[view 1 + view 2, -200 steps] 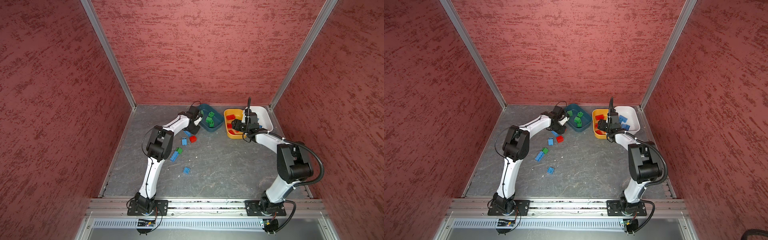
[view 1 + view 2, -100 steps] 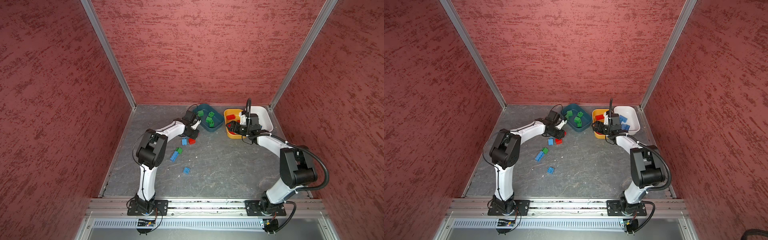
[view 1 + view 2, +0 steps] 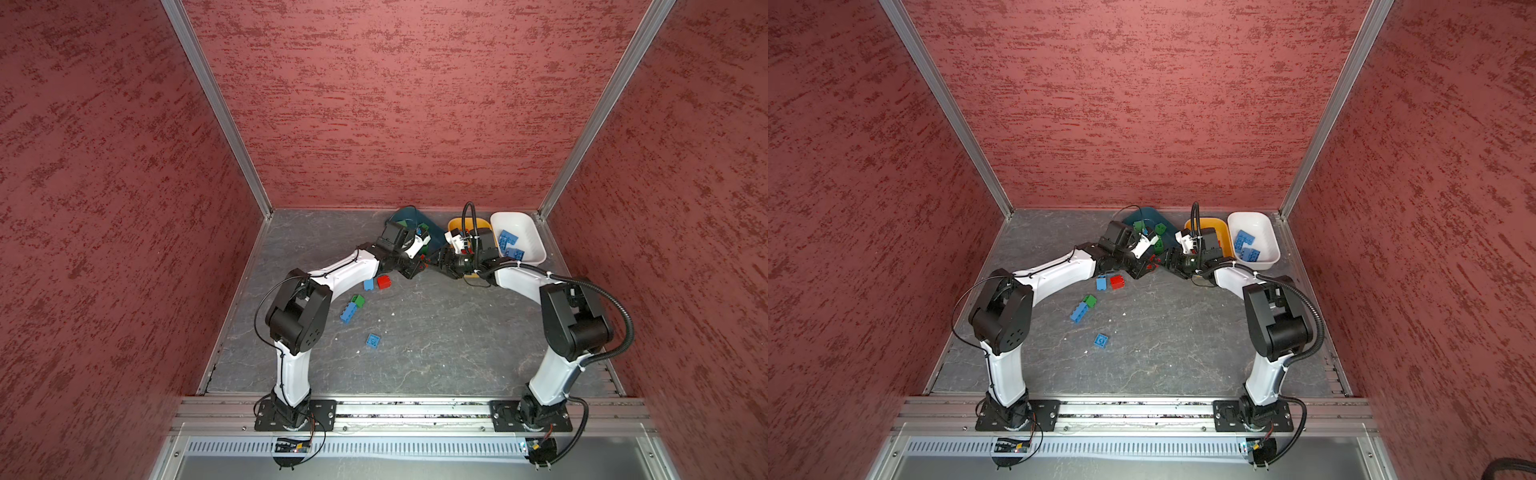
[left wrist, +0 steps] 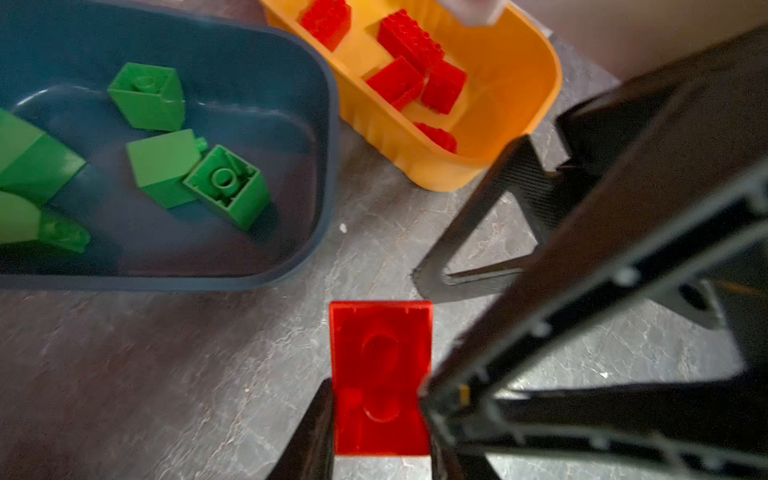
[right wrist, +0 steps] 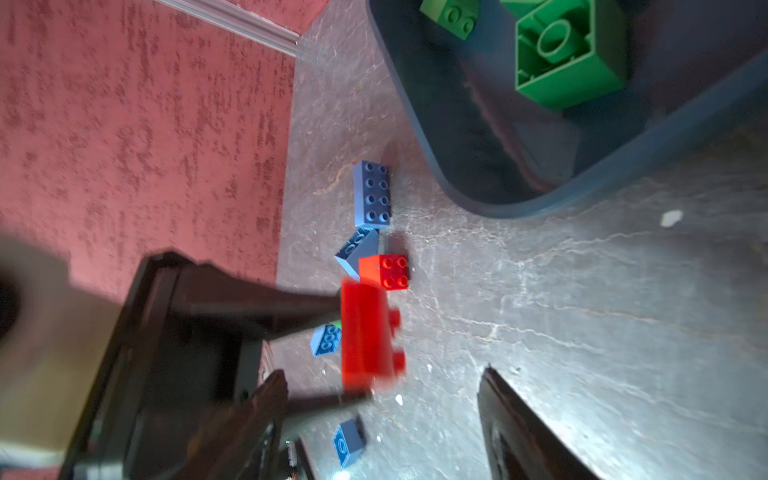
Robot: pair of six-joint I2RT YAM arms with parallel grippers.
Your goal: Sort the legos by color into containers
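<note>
the left pincer (image 4: 380,390) pinched a red oblong plastic brick (image 4: 380,353) just outside the orange-yellow plastic tub (image 4: 415,166), and the right pincer (image 5: 382,374) was spread beside it. that tub held red bricks (image 4: 415,62), the dark teal tub (image 4: 324,166) alongside held green bricks (image 4: 224,187), and the white tub (image 3: 536,245) blue bricks (image 3: 509,241). likely over half done: loose blue bricks (image 3: 348,312), a loose red brick (image 3: 384,282) and a loose green brick (image 3: 357,300) lay on the table (image 3: 436,332) farther off.

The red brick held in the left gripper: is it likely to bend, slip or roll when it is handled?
Probably stiff: the red brick shows straight edges in the shut left gripper. Its glossy sides may slip a little. Its flat faces should stop it rolling if dropped.
</note>
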